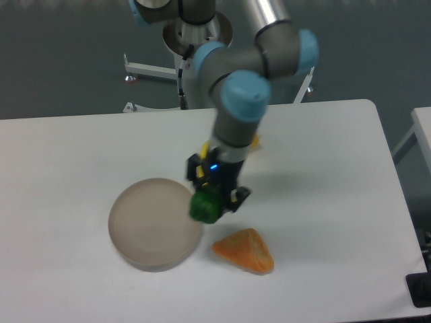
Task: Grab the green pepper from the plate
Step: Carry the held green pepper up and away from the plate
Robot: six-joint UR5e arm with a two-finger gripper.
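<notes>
Above the plate's (145,229) right rim, green pepper (205,208) (tool-clamped (214,192)).

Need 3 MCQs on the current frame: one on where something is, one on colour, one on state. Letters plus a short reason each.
1. Where is the green pepper?
A. lying in the plate
B. in the end effector, off the plate's right rim
C. on the table by the far edge

2. What colour is the wedge-shaped item on the table near the plate?
A. orange
B. blue
C. white

3. What state is the plate in?
A. holds two items
B. flipped over
C. empty

Answers:
1 B: the end effector grips the pepper just beyond the rim.
2 A: its surface is orange.
3 C: only the bare dish shows.
</notes>
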